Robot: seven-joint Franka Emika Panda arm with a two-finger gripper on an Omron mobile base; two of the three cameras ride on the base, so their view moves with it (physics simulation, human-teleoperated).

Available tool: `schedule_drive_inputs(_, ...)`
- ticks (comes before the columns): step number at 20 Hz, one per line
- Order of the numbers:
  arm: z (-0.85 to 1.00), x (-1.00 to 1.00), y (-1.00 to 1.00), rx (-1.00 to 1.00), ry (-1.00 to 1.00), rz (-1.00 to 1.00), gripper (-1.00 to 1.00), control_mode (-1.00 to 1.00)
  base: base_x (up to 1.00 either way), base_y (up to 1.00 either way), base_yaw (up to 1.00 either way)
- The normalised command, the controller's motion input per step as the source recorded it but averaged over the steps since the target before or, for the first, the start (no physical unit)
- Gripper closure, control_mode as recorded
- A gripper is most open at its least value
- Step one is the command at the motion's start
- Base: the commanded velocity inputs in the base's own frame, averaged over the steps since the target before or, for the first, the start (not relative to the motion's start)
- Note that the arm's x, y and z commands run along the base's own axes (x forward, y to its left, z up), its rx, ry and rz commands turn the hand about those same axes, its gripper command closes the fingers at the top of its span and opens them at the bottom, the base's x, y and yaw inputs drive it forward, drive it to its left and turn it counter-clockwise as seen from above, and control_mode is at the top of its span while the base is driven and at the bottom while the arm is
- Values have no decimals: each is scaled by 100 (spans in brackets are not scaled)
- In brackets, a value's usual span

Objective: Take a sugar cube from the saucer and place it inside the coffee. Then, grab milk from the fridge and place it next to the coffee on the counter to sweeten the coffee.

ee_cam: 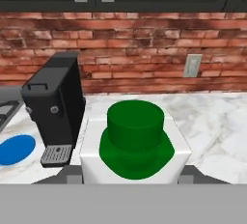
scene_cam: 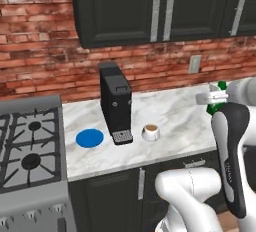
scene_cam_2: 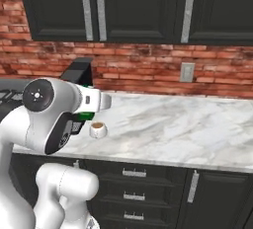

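The hand (ee_cam: 132, 182) is clamped on the milk (ee_cam: 135, 143), carried above the surface (scene_cam: 175, 111) right of the coffee (scene_cam: 150, 132). Lower it upright just beside the cup, clear of its handle. The left base view shows the saucer (scene_cam: 90, 138) bare; the hand view hides the cup.

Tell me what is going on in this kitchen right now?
The white arm's pincer holds a white milk carton with a green top, carrying it above the marbled stone counter. The small white cup of coffee stands beside the tall black coffee machine. The flat blue saucer lies left of the machine.
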Motion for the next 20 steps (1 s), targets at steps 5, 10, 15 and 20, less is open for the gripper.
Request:
schedule_drive_inputs(5, -9, 33, -22, 0, 9, 9, 100, -100, 17, -13, 2)
schedule_drive_inputs(10, -37, 40, -14, 0, 21, 34, 100, -100, 0, 0, 0)
schedule_drive_inputs(15, -55, 35, -6, 0, 13, 43, 100, -100, 0, 0, 0)
schedule_drive_inputs(20, -47, 34, 0, 7, 6, 39, 100, -100, 0, 0, 0)
